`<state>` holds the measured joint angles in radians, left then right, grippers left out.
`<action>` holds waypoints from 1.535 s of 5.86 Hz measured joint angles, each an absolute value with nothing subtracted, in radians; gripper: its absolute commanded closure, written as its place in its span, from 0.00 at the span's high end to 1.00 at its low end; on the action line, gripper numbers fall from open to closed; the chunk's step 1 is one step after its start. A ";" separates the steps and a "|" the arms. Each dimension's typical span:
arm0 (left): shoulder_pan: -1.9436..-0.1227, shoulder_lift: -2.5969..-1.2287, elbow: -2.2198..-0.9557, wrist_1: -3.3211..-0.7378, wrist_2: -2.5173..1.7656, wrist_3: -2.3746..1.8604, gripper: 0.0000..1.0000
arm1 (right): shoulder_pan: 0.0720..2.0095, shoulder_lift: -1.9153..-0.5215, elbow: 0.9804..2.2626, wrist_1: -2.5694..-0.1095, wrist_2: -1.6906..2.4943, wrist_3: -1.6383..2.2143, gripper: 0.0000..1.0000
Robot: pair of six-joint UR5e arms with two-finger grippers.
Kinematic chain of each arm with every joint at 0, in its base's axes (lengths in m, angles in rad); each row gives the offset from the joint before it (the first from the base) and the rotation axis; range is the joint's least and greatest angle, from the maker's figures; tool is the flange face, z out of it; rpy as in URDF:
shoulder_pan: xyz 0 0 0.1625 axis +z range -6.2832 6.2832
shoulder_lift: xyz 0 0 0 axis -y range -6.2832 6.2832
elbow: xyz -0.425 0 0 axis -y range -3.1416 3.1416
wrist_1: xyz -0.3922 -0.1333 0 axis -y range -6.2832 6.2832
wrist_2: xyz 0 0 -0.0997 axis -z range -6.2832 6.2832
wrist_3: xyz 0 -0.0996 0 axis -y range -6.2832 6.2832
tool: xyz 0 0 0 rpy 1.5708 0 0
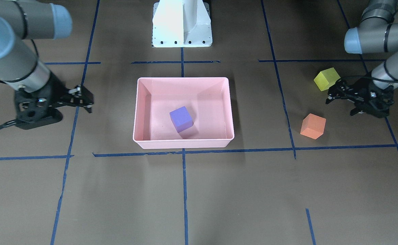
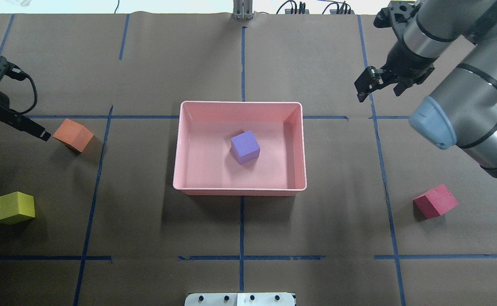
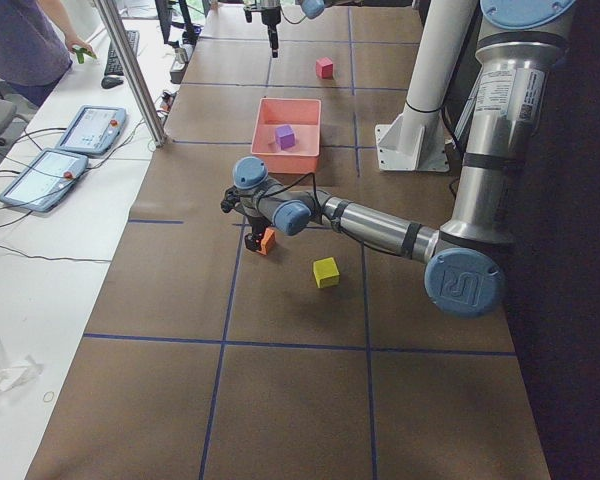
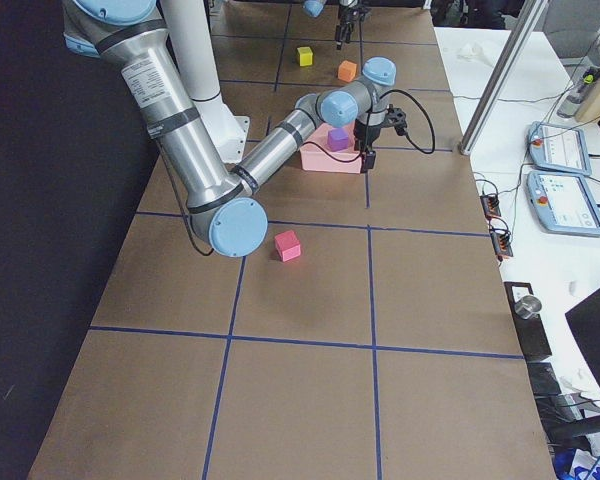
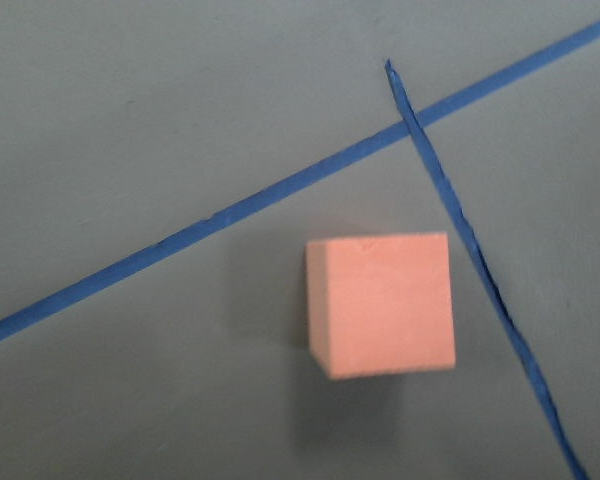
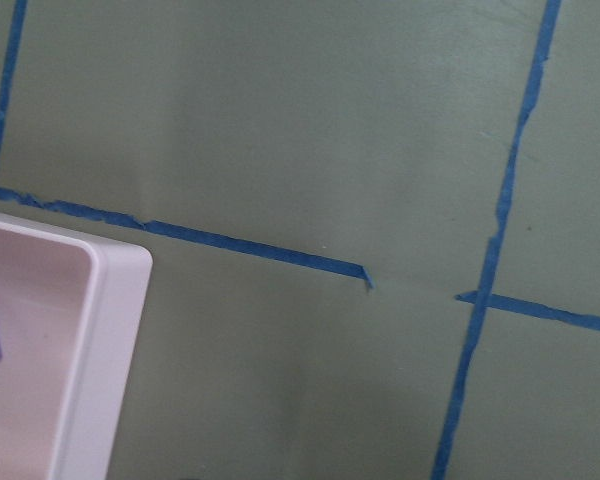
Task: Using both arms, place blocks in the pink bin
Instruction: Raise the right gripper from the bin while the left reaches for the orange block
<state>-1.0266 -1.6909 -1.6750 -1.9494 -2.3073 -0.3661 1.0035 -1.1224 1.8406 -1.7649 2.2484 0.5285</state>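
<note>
- Resting inside the pink bin, the purple block sits near the middle of its floor, turned slightly askew to the walls.
- Three blocks lie outside the bin on the brown table, which is gridded with blue tape.
- On the bin's left, well apart from it, the orange block stands level with the bin's far half.
- Farther left of the bin and nearer the robot sits the yellow-green block, apart from the orange one.
- On the bin's right, off its near corner and well apart from it, lies the red block.
- On the side away from the bin, the left gripper hangs close over the orange block with its fingers spread and nothing between them; its wrist camera looks straight down on that block.
- Off the bin's far right corner, the right gripper hovers above the table, fingers parted and empty; its wrist view catches the bin's corner and a sliver of purple.
</note>
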 measured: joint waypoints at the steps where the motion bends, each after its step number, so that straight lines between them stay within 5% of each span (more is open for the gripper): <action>1: -0.978 -1.705 -1.658 -1.986 -2.253 -0.444 1.00 | 1.030 -1.164 1.858 -1.765 2.255 0.471 1.00; 6: -0.912 -1.781 -1.548 -2.009 -2.178 -0.492 0.97 | 1.045 -1.202 1.866 -1.763 2.257 0.430 1.00; 7: -0.905 -1.784 -1.543 -2.009 -2.174 -0.492 0.72 | 1.045 -1.203 1.866 -1.763 2.257 0.431 1.00; 9: -0.897 -1.793 -1.537 -2.011 -2.163 -0.490 0.64 | 1.045 -1.214 1.869 -1.758 2.255 0.428 1.00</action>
<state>-0.8971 -1.7931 -1.5367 -2.0107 -2.1633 -0.4897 1.0449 -1.2139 1.8691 -1.7580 2.2554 0.4278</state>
